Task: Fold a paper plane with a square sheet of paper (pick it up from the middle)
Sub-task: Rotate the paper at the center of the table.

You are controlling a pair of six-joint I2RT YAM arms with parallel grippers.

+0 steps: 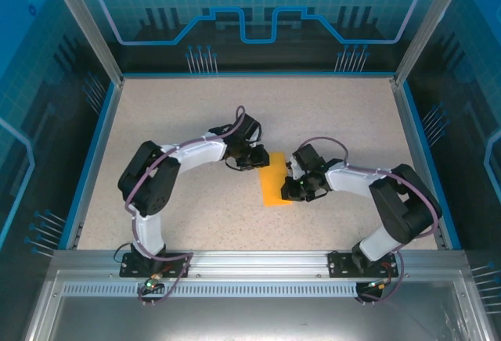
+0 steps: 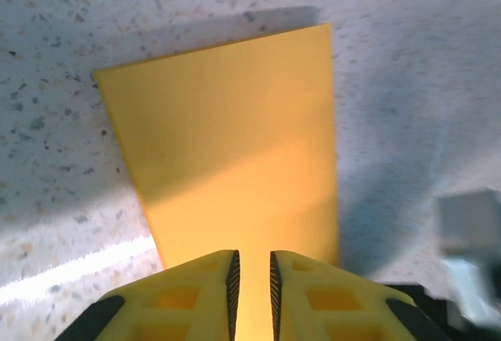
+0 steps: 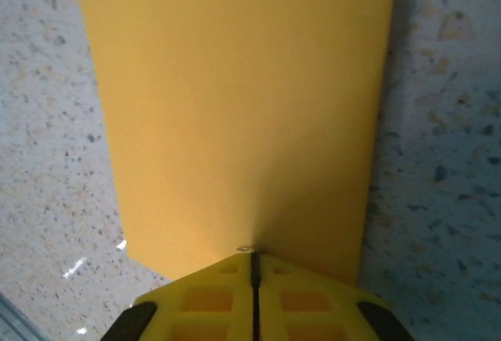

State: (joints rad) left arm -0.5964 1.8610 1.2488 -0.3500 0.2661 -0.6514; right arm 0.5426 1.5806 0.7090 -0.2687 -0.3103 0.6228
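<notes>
One orange-yellow paper rectangle (image 1: 273,178) on speckled table (image 1: 180,114); right jaws tight on it, left jaws narrowly apart.

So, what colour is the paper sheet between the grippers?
Plain orange-yellow, no marks; the sheet of paper shows best in the right wrist view.

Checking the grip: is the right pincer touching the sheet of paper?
Touching. The right wrist view shows the right pincer shut on the near edge of the sheet of paper.

Black-and-white arms (image 1: 200,152); purple cables (image 1: 322,140); yellow ribbed jaws.
</notes>
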